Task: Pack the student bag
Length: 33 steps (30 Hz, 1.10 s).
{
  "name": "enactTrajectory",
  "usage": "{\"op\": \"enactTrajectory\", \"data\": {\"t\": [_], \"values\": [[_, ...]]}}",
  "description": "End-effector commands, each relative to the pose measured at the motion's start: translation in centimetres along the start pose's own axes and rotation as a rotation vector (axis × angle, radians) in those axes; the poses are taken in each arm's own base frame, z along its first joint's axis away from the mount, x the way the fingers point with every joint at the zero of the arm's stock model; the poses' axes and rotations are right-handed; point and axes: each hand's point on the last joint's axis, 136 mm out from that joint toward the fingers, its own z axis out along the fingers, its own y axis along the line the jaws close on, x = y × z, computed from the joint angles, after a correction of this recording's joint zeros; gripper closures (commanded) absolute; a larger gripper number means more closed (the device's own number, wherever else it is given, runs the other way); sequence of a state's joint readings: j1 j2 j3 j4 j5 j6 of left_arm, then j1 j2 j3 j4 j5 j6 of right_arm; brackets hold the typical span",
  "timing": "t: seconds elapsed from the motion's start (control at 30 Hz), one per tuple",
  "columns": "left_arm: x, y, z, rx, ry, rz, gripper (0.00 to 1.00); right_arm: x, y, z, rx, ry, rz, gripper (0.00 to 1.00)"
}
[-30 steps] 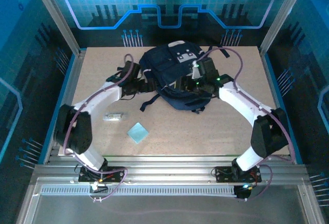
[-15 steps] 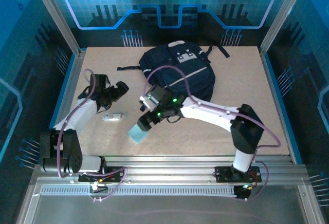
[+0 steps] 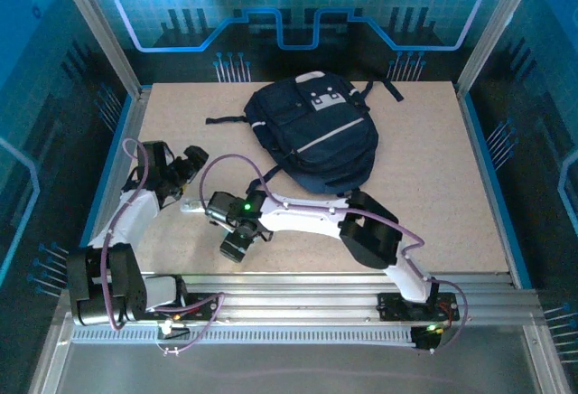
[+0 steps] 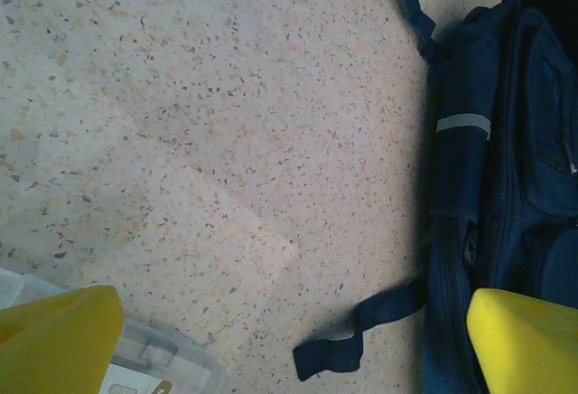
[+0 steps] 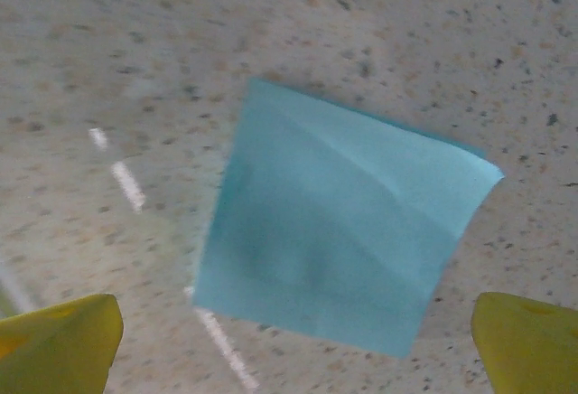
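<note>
The student bag (image 3: 313, 130), dark navy with grey stripes, lies at the back middle of the table; its side and a loose strap (image 4: 359, 333) fill the right of the left wrist view. My right gripper (image 3: 234, 246) is stretched across to the front left. It hangs open over a teal square sheet (image 5: 341, 236), whose near edge lies between the yellow fingertips (image 5: 56, 343). My left gripper (image 3: 190, 164) is open above bare table, left of the bag. A small clear plastic box (image 4: 155, 360) lies under its left fingertip (image 4: 54, 340).
The clear box (image 3: 192, 204) sits between the two grippers on the speckled table (image 3: 433, 222). The right arm spans the table's front middle. Metal frame posts and rails border the table.
The right arm left the bag and swung to the front left over the teal sheet, its jaws opening wider. The left arm drew back from the bag toward the left side.
</note>
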<state>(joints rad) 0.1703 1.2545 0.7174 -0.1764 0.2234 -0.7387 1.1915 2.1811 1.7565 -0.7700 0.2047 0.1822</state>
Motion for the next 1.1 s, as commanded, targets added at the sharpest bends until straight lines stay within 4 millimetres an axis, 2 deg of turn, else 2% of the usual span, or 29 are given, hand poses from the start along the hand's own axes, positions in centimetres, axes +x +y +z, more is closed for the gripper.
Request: {"op": "enactTrajectory", "data": {"t": [0.0,0.13,0.33,0.47,0.6,0.8,1.0,1.07], "values": [[0.1,-0.3,0.1,0.039,0.012,-0.02,0.01,0.6,-1.3,1.0,0.088,0.059,0.0,0.0],[0.2,-0.2,0.4,0.042,0.023,-0.021,0.01,0.7,-0.9,2.4,0.069,0.08,0.007,0.0],[0.2,-0.3,0.6,0.047,0.026,-0.027,0.01,0.9,-0.9,3.4,0.043,0.097,0.027,0.0],[0.1,-0.3,0.5,0.044,0.019,-0.026,0.01,1.6,-1.7,4.1,0.036,0.122,0.065,0.08],[0.1,-0.4,0.5,0.051,0.021,-0.026,0.01,1.8,-2.4,3.8,0.047,0.115,0.089,0.14],[0.6,-1.4,0.6,0.095,0.046,-0.028,0.01,1.6,-3.3,2.3,0.014,0.081,0.148,0.2],[2.6,-3.9,1.2,0.151,0.104,0.006,0.01,0.0,-4.1,-1.7,-0.099,-0.033,0.231,0.23],[3.4,-4.9,1.4,0.176,0.13,0.006,0.01,-0.4,-4.9,-3.2,-0.13,-0.072,0.259,0.23]]}}
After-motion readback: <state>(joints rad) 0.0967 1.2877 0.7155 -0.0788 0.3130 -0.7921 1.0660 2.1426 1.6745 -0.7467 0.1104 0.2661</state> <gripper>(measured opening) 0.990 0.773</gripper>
